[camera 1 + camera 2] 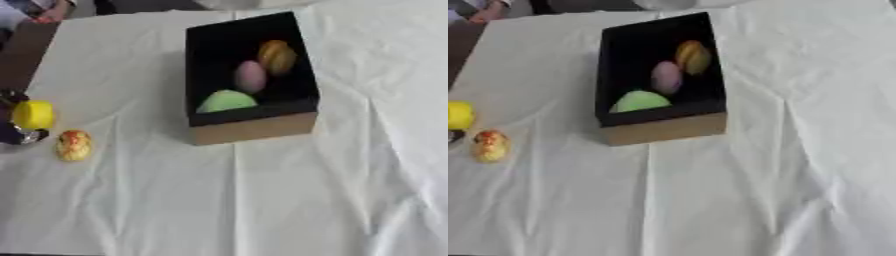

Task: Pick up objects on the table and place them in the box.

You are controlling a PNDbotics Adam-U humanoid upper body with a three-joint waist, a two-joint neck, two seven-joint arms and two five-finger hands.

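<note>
A cardboard box (254,129) with a black inside stands at the middle of the white-covered table. In it lie an orange-yellow oval thing (276,56), a pink one (250,76) and a green one (227,101). At the left edge my left hand (19,134) shows only in part, dark with a silver piece. Its fingers curl above and below a round yellow thing (33,115). Just right of the hand, a yellow and red egg-shaped thing (73,145) lies on the cloth. My right hand is in no view.
The white cloth (262,200) is creased and covers the whole near and right side. Bare brown table (22,50) shows past the cloth's edge at the far left.
</note>
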